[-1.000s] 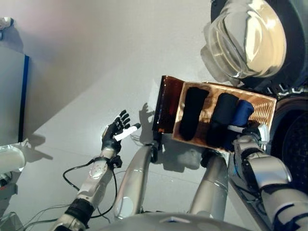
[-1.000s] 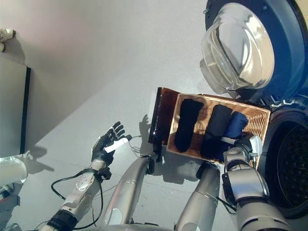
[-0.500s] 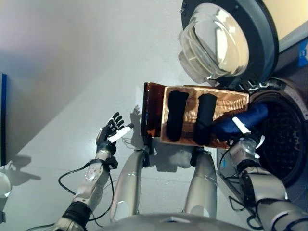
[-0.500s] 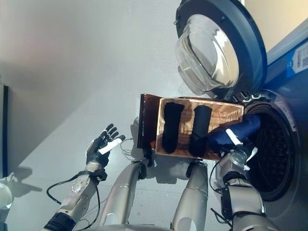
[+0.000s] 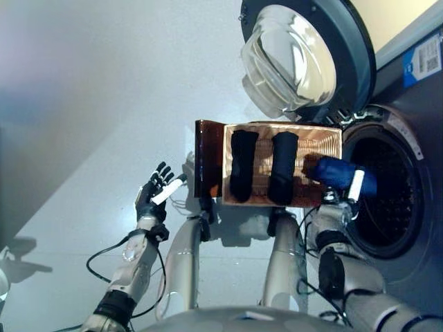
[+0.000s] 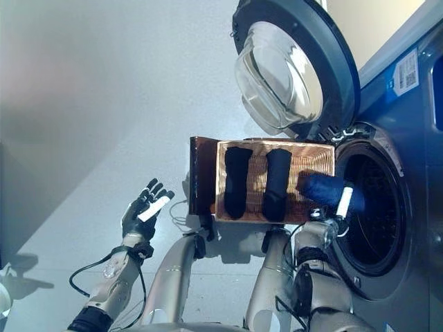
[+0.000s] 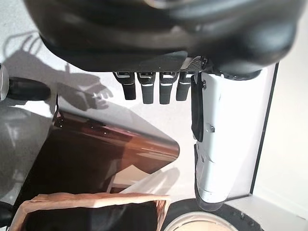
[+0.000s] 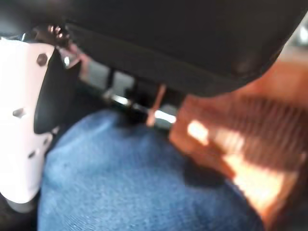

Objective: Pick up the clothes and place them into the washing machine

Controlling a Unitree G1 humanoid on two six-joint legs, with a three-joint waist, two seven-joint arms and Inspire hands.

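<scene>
In the left eye view, the right hand (image 5: 346, 197) holds a rolled blue denim garment (image 5: 333, 173) at the right end of the brown woven basket (image 5: 320, 138), just beside the round opening of the dark grey washing machine (image 5: 408, 207), whose glass-windowed door (image 5: 297, 59) stands swung wide. Two rolled black garments (image 5: 242, 164) lie side by side in the basket, apart from the blue one. The left hand (image 5: 154, 194) hangs over the grey floor (image 5: 83, 138) to the left of the basket, fingers spread, holding nothing.

The right eye view shows the same layout: the blue roll (image 6: 324, 188) sits at the rim of the dark drum (image 6: 367, 207), not yet clearly inside it, and the black rolls (image 6: 277, 173) rest untouched. No clothing can be seen in the drum (its depths are dark, so this is not certain).

In the left wrist view, the idle hand's fingers (image 7: 149, 89) are straight and empty, with the basket's glossy brown flap (image 7: 106, 154) beyond them.

In the right wrist view, blue denim (image 8: 139, 183) fills the space under the palm, with the white-covered thumb (image 8: 24, 115) pressed against it (a firm hold, as far as can be judged).

By my reading, the task is early: the first garment is lifted and about to go in; two remain.
</scene>
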